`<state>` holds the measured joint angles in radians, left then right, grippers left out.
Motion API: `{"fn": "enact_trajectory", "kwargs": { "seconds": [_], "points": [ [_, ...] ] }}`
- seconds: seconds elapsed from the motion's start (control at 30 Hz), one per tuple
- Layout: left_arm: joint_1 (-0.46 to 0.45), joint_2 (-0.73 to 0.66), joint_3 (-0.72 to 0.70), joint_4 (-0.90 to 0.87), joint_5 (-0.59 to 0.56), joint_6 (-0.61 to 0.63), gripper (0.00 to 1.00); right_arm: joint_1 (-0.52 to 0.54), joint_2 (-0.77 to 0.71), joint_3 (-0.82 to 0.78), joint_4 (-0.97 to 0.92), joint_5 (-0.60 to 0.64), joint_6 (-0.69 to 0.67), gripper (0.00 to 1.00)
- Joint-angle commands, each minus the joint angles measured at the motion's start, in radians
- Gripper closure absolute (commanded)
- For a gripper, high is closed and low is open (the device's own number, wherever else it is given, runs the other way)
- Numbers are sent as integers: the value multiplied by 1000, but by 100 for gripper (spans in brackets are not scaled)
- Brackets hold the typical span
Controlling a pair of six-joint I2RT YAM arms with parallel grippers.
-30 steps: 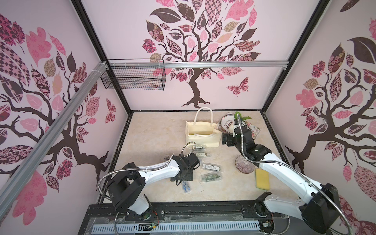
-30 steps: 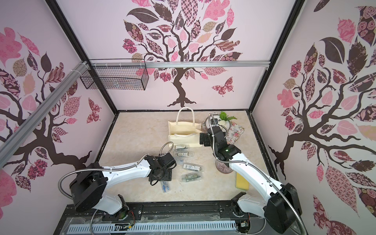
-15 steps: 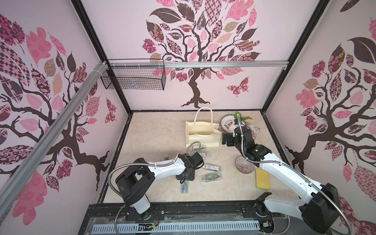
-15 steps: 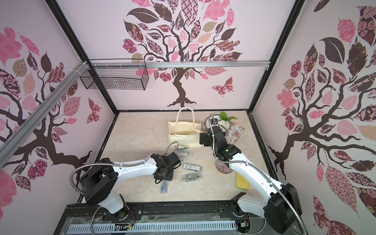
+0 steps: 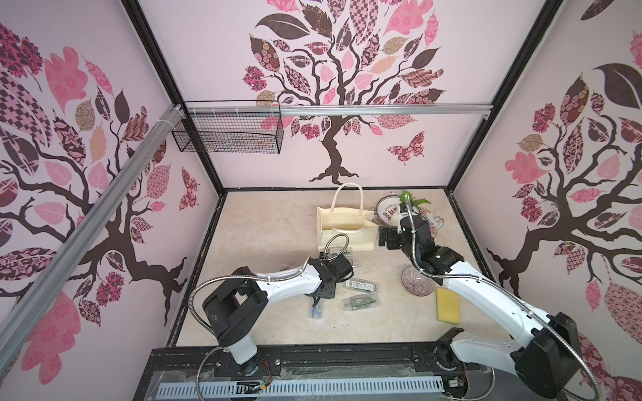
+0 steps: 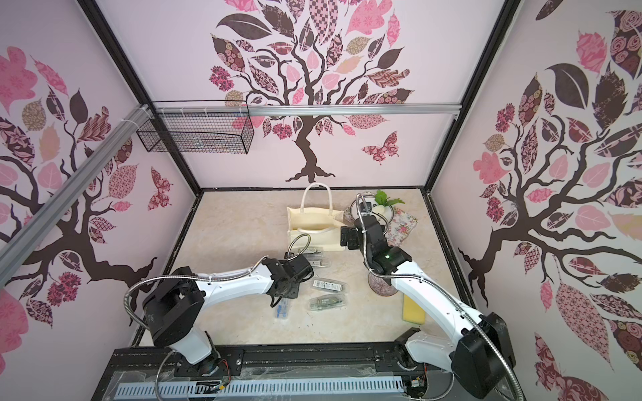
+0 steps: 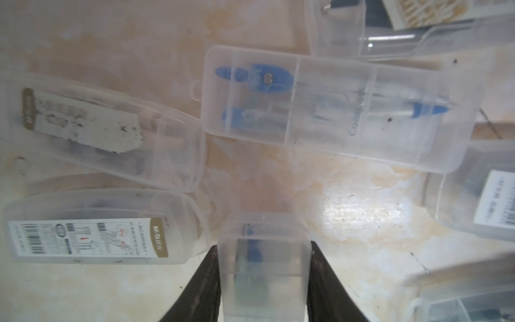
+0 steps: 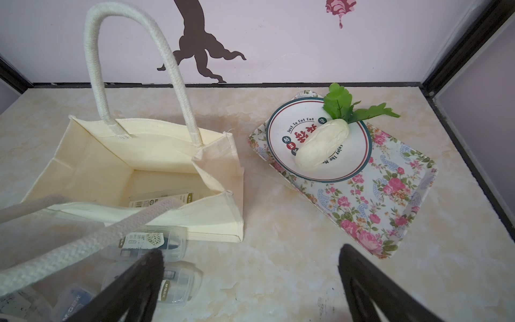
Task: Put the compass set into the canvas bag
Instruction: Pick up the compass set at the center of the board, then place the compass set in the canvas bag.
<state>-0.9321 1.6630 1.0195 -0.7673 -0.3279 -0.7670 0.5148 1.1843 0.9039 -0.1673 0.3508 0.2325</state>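
Right wrist view, bag: boxy cream-white canvas bag (image 8: 92,167), soft-walled, rope-handled, mouth open at left of frame.
Right gripper: black right gripper (image 8: 250,249) spread wide, empty, bottom of frame.
Left gripper: black left gripper (image 7: 263,246) clenched on the small clear plastic compass set (image 7: 263,267), bottom centre of left wrist view.
Compass set: rigid, slick, blue compass inside, low at the beige stone-look table (image 7: 362,217); best lifted straight, clear of neighbouring clear cases (image 7: 340,111).
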Motion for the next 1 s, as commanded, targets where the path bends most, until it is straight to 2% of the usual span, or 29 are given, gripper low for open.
{"fn": "enact_trajectory", "kwargs": {
  "seconds": [0.0,0.07,0.27,0.47,0.73,0.97],
  "points": [
    [-4,-73,44,-7,-120,20,64,-3,-8,1,22,7,3,0],
    [-4,-114,38,-1,-172,25,67,-3,-5,1,23,7,3,0],
    [-4,-219,31,14,-322,66,67,-3,8,7,22,6,3,0],
    [27,-249,122,-36,-414,146,67,-3,17,11,22,4,2,0],
    [160,-313,181,47,-432,268,67,-3,20,13,22,1,0,0],
    [265,-281,260,235,-345,570,67,-4,20,8,23,-1,1,0]
  ]
}}
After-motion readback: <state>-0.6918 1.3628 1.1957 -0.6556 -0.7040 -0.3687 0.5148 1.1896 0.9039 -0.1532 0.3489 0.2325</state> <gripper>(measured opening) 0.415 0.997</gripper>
